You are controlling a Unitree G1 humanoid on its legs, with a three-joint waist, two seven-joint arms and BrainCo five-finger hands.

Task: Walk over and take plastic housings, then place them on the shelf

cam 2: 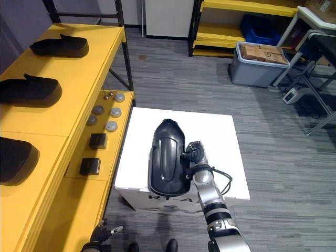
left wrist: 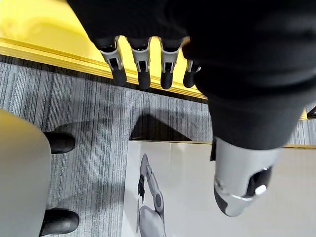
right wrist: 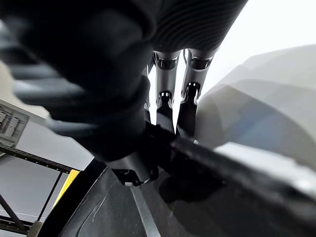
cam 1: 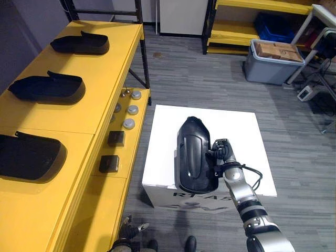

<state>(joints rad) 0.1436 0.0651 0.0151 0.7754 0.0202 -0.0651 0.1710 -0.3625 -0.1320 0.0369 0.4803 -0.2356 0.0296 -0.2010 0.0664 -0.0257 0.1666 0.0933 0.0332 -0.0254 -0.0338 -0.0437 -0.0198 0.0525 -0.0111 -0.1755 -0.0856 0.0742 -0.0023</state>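
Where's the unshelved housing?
In the left eye view the housing is over the white box, right of the yellow shelf, its right edge gripped by the right hand.

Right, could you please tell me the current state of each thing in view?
Held housing: over the white box, gripped at its side edge.
Right hand: shut on the held housing.
Left hand: open, idle, low beside the yellow shelf.
Shelf housings: three lying in a row on the yellow shelf, untouched.
Grey bin: lidless, holding cardboard boxes.
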